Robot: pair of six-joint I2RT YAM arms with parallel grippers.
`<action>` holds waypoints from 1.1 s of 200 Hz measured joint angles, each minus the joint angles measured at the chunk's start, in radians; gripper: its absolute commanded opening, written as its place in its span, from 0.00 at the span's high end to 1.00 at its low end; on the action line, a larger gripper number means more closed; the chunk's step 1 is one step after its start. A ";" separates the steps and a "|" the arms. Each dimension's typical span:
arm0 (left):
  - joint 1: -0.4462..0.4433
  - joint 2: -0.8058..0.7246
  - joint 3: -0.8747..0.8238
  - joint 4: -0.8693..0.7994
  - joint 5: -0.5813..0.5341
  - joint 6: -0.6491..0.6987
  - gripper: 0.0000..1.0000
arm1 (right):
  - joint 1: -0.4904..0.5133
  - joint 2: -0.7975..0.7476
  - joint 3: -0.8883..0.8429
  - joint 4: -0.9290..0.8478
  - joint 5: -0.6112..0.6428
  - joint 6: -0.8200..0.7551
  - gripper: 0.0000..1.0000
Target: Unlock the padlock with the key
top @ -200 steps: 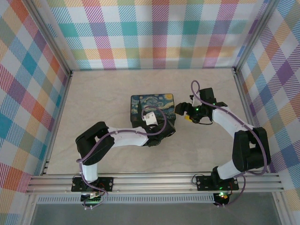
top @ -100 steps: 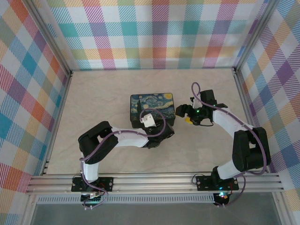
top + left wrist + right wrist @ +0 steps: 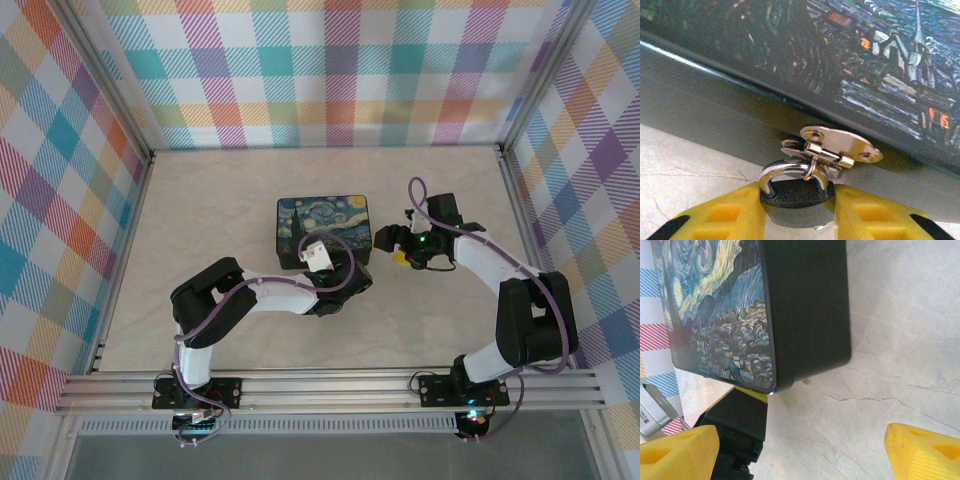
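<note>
The left fingers [image 3: 727, 215] have closed onto the padlock [image 3: 796, 194], which hangs from the hasp [image 3: 840, 147] on the tin [image 3: 850, 60], probably steadying it for unlocking; the right fingers [image 3: 925, 447] stand wide apart, empty.

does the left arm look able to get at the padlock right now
Yes, it seems so. The padlock hangs from the hasp on the tin with nothing in front of it. The left pincer sits around it, and its yellow fingers appear to touch both sides of the dark body.
</note>
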 measured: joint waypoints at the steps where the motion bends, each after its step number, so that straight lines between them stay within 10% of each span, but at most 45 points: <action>1: 0.000 0.000 0.000 0.000 0.000 0.000 0.69 | 0.000 0.000 0.000 0.000 0.000 0.000 0.14; 74: 0.040 -0.025 0.012 -0.050 0.085 0.063 0.84 | 0.000 -0.018 -0.003 -0.010 -0.008 -0.014 0.14; 220: 0.229 -0.050 0.261 -0.440 0.676 0.335 0.92 | 0.020 -0.261 -0.212 0.004 -0.126 -0.006 0.23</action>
